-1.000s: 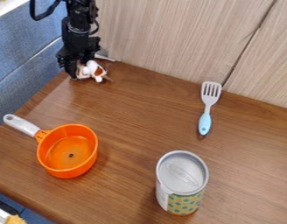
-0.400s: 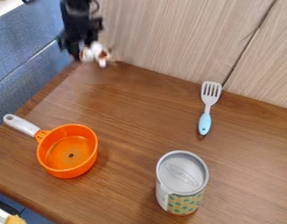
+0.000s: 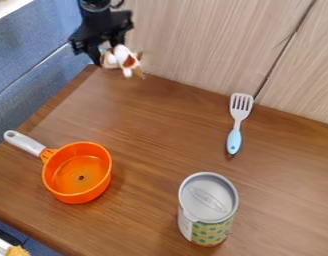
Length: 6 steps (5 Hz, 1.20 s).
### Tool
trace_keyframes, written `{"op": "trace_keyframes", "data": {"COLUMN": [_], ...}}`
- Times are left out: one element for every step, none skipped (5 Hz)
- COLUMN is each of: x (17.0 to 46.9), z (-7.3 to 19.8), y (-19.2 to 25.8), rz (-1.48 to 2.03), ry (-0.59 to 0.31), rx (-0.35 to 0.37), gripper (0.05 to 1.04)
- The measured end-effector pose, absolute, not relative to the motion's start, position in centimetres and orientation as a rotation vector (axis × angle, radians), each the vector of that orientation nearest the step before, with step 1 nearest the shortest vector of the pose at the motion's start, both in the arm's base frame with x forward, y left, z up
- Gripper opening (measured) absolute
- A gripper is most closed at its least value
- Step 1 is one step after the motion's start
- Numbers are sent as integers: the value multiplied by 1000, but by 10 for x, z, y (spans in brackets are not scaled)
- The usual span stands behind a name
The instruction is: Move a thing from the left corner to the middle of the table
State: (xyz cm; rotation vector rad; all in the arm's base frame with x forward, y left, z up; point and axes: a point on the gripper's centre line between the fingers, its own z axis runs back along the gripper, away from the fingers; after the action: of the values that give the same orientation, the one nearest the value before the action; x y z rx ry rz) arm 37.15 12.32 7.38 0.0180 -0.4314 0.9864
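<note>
Toy (image 3: 129, 61): one, small, white with brown patches, possibly a soft figure; located at the upper left of the view, by the far left corner of the worktop (image 3: 156, 115), in the grip of the tool. It appears raised, its lower parts hanging down; whether any part touches the surface cannot be told. Tool (image 3: 108, 54): black, pointing downward, closed on the toy, one finger showing along the toy's left side in the view. Arm (image 3: 96, 15): black, entering from the top edge above the tool. Worktop: brown wood grain, its far edge running along a panel (image 3: 200, 40) of pale, streaked wood with a dark slanting seam. Pan (image 3: 78, 180): orange, round, upright, near the left edge of the worktop; pale grey handle directed to the upper left, with a hole at its end; small dark spot at the centre of the bowl's floor. Spatula (image 3: 235, 132): lying on the right part of the worktop, slotted pale grey head toward the panel, light blue grip toward the near side, hole at the tip. Can (image 3: 208, 200): standing upright at the near side, right of the pan and well apart from it; silver top with an oval mark, side partly white, partly patterned in green, yellow and orange. Blue surface (image 3: 30, 60): beyond the worktop's left edge, crossed by a pale slanting line.
</note>
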Motion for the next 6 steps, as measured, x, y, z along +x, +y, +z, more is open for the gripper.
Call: {"op": "trace_keyframes", "data": {"x": [347,324,304,296,297,297], "z": [67,58,40,25,8,-5], "y": [95,70,53,49,43,47], "rz": [881,752,632,481,362,318], "ry": [-403,-378,-317,-300,-276,-238], "rx": [-1,7,-27,-23,-64,-46], "gripper": [568,568,568,568,568,621]}}
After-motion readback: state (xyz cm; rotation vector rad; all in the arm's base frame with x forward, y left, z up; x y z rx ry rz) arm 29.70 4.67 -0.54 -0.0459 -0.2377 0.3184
